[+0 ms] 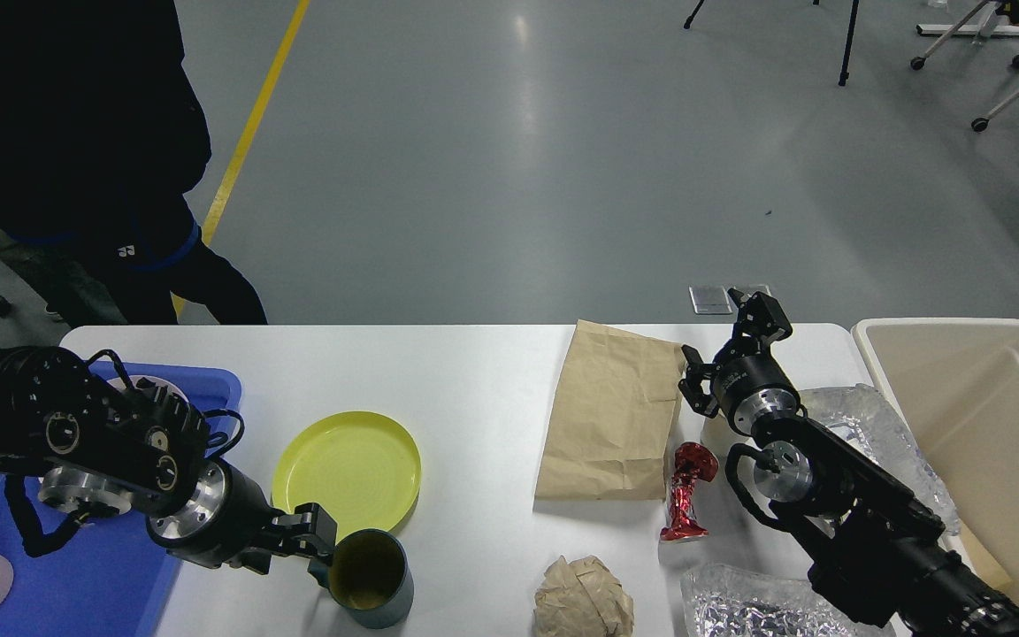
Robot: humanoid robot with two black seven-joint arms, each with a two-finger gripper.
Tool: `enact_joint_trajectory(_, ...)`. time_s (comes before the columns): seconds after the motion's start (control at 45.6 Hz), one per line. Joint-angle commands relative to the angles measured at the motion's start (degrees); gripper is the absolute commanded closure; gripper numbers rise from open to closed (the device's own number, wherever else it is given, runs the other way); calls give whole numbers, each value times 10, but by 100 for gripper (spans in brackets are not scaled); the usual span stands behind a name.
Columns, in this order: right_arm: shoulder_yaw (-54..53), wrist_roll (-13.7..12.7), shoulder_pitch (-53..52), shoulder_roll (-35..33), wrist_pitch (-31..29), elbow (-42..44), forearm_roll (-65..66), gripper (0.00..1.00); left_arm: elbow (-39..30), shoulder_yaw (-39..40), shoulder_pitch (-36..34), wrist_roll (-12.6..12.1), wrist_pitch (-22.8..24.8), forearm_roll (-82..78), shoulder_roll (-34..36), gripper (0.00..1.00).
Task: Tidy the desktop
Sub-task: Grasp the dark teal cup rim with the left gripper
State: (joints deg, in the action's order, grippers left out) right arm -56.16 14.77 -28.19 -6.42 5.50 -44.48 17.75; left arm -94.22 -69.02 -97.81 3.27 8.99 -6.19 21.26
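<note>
The large white rectangular desktop [474,389] was seen filling the near half of the view, and the step in hand was judged to be the taking of the dark teal ceramic mug [370,579], which stood near the front edge, just right of the blue plastic tray [94,584]. The left gripper [313,540] was placed at the left side of the mug, at its handle; whether its fingers were spread or pressed together could not be told, because they were seen dark and partly against the mug. For the next move, a firm hold on the handle or wall was thought to be needed before lifting toward the tray. The right gripper [726,341] was held apart over the far edge, beside the flat brown paper bag [611,420], its fingers spread and empty. The round yellow plastic plate [346,473] lay just behind the mug. The crumpled paper ball [582,597] and the silver foil wrapper [757,606] were cut off by the lower edge, and the beige plastic bin [987,425] was cut off at the right.
</note>
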Motion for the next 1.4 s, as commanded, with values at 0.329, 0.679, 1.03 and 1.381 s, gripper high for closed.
enact_joint_trajectory(0.329,0,0,0,0,0,0,0,0,4,23,65,5,-55,29,-23,30)
enact_joint_trajectory(0.679,0,0,0,0,0,0,0,0,22,35,91,19,-77,86,-30,31)
enact_joint_trajectory(1.03,0,0,0,0,0,0,0,0,43,34,125,27,-99,97,-45,32)
enact_joint_trajectory(1.381,0,0,0,0,0,-1,0,0,56,34,137,23,-122,100,-46,47)
